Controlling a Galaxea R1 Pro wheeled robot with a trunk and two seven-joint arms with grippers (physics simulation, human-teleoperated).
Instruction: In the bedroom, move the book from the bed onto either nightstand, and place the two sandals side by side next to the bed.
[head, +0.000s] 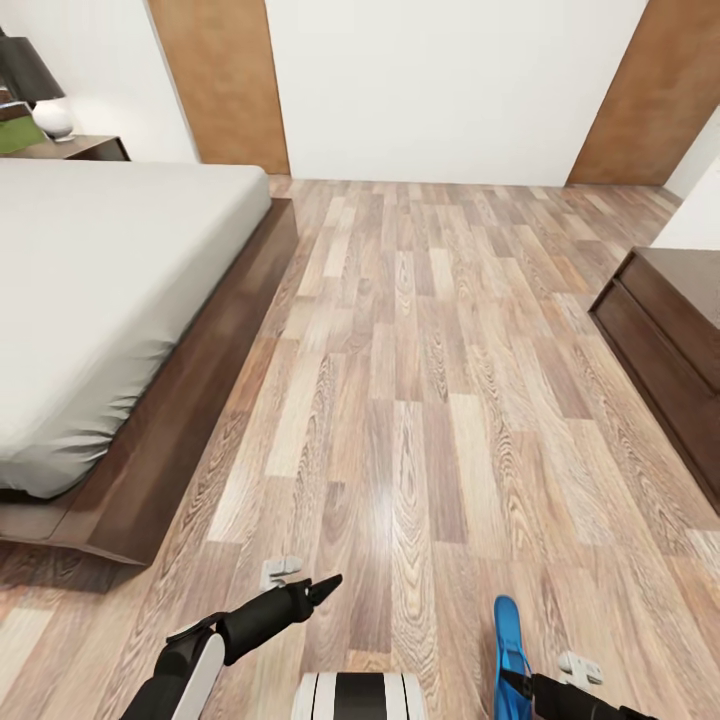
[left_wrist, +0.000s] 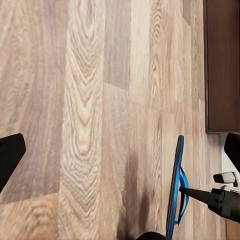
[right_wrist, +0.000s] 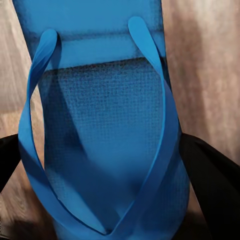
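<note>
R claw (head: 522, 683) gripping blue sandal (head: 507, 640).

A wood-plank floor (head: 430, 380) runs ahead to a white wall (head: 440, 80) flanked by two tall light-brown panels (head: 225, 80). The left tool (head: 325, 585) hovers over the boards, its dark fingers spread wide open. Ahead of it and to its left lies the bed (head: 100, 300), grey mattress on a dark frame. Beyond the bed's far corner stands a nightstand (head: 85, 148) carrying a lamp (head: 35, 90). The right tool (head: 515, 685) grips a blue sandal (head: 508, 640). Ahead to its right sits a dark cabinet (head: 670, 340).
</note>
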